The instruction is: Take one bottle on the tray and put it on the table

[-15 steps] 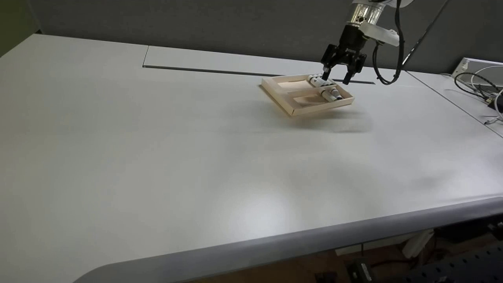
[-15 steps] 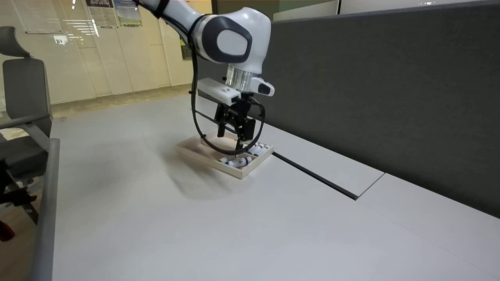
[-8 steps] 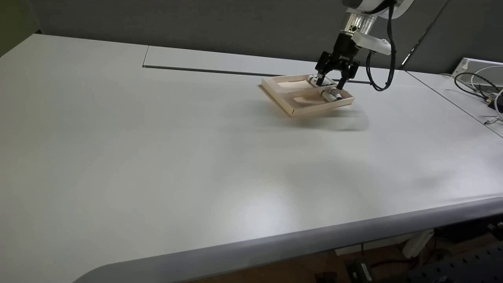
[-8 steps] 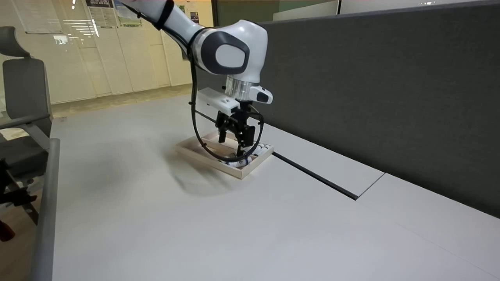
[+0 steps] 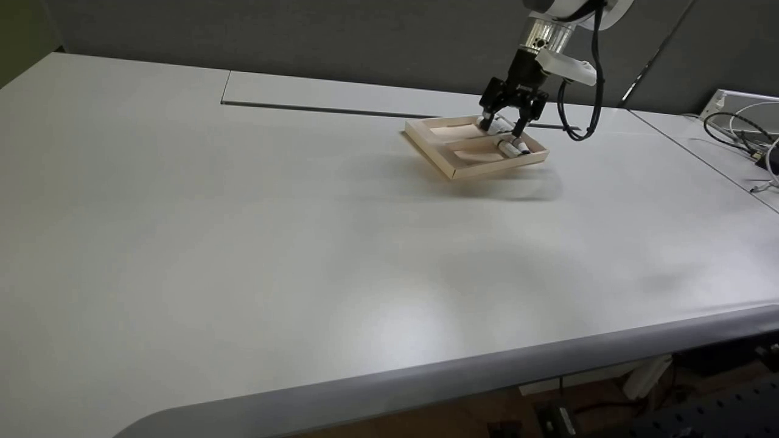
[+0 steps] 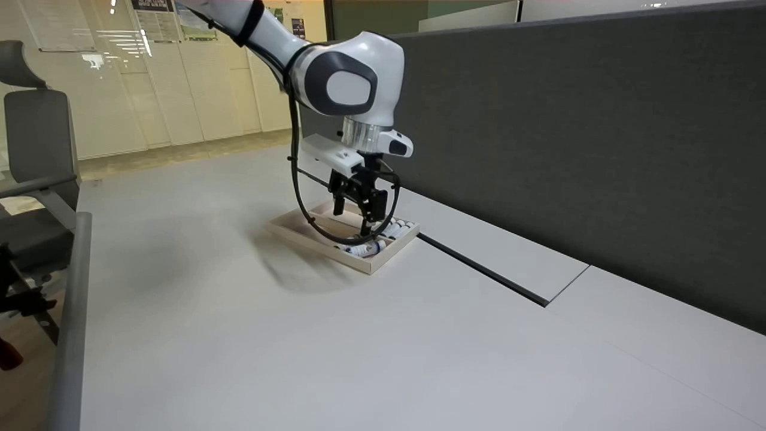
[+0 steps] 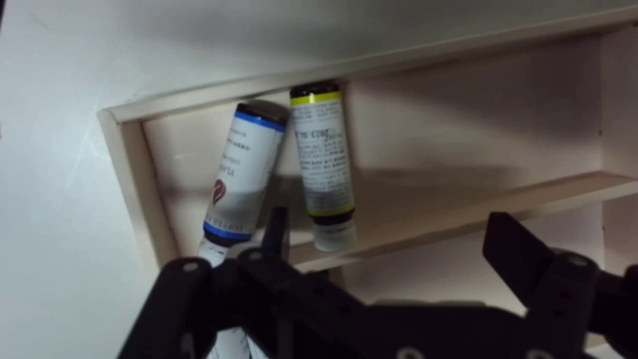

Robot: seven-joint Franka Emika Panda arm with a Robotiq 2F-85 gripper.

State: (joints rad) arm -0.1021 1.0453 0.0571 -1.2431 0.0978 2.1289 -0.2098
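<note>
We see the fingers (image 7: 518, 259) spread wide apart, pointing down over the tray (image 5: 502, 165), which sits on the desk (image 5: 243, 243) near the long dark strip (image 6: 479, 268). A divider (image 7: 433, 236) splits the tray into two compartments, and the bottles (image 5: 507, 148) lie on their sides, bunched at the same end of both. In the wrist view we make out two in one compartment: a bottle with blue bands (image 7: 244, 172), slanted, close to the end wall, and just beside it a bottle with yellow bands (image 7: 325, 154), its white cap overlapping the divider from where we look. That cap shows between the fingers; whether they touch anything, we cannot tell. More bottles lie in the second compartment, too covered by the fingers for us to count. In an exterior view we find the arm (image 6: 344, 81) reaching down to the tray, a black cable (image 6: 295, 131) looping across it, and a grey chair (image 6: 39, 137) by the desk's edge.
</note>
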